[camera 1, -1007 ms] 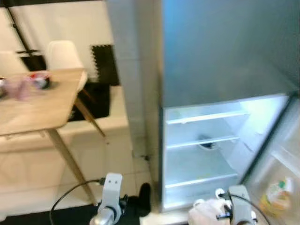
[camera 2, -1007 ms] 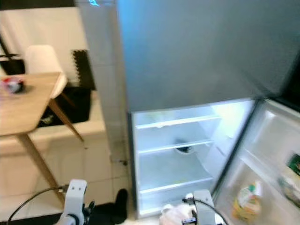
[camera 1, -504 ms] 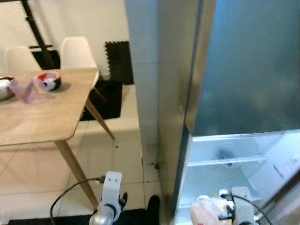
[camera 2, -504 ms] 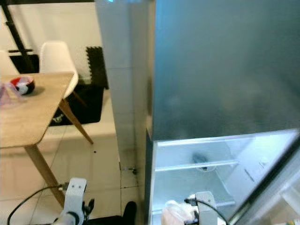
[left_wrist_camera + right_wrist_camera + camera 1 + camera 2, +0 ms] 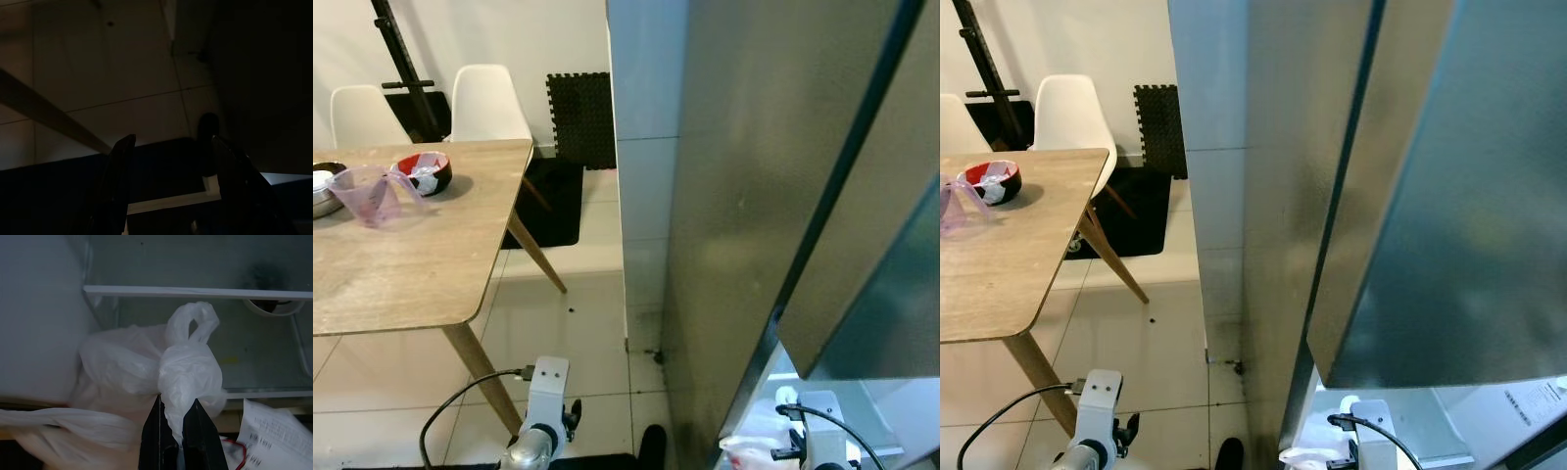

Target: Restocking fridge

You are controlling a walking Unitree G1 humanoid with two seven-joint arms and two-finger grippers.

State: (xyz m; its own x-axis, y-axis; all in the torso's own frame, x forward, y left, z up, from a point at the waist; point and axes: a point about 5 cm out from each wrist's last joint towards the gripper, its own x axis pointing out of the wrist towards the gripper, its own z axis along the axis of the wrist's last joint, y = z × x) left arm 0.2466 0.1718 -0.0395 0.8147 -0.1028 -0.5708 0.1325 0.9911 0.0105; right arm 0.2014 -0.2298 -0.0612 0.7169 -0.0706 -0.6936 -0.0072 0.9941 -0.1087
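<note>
Bag pinched at its knot by right hand, straight in front of open fridge shelves. Left hand open, hanging low, farther away.

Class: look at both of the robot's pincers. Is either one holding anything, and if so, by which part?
The right pincer is shut on a white plastic bag, pinching the knotted top. The left pincer hangs open, holding nothing.
</note>
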